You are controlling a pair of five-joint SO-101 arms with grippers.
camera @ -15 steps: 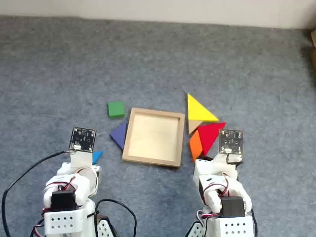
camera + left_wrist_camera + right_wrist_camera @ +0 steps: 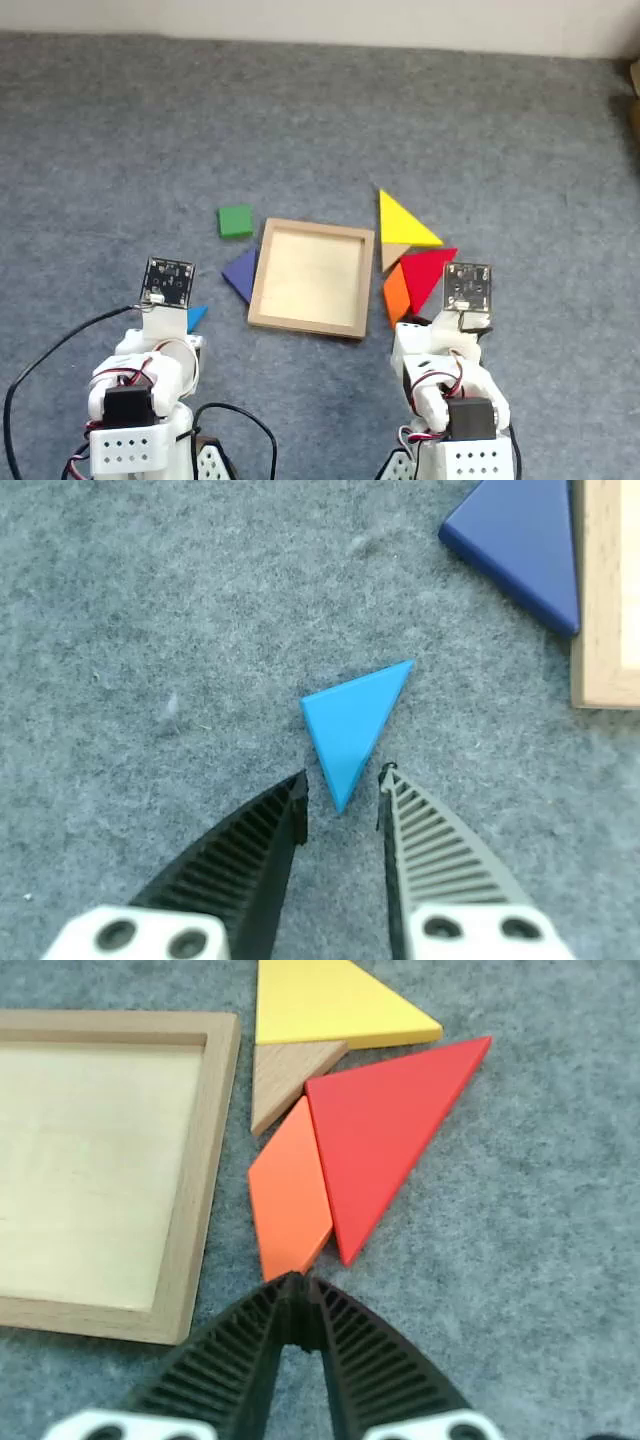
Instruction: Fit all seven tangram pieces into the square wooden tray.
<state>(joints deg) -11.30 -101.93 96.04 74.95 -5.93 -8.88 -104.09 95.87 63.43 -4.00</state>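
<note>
Tray [image 2: 311, 278] empty on table [image 2: 120, 130]; all seven pieces lie outside it. Likely step: first pick. Light blue triangle [image 2: 352, 730], left of tray, points between parted fingers of left tool [image 2: 342, 775]; next, lower and close. Right tool [image 2: 298, 1280] closed, at orange piece [image 2: 290, 1195] right of tray.

A grey felt-like cloth, matt and fuzzy, is covering the bench [image 2: 420, 130], and the tray [image 2: 195, 1160] on it is showing pale bare wood with a fine grain and no gloss. The yellow triangle [image 2: 325, 1005], red triangle [image 2: 385, 1140], orange piece [image 2: 288, 1195], light blue triangle [image 2: 352, 725], dark blue piece [image 2: 520, 545] and green square [image 2: 235, 221] are wearing smooth satin paint, while the small unpainted triangle [image 2: 285, 1075] is showing plain wood. The left hand [image 2: 342, 785] and right hand [image 2: 297, 1285] are presenting ribbed matt plastic fingers above white plastic bases.
</note>
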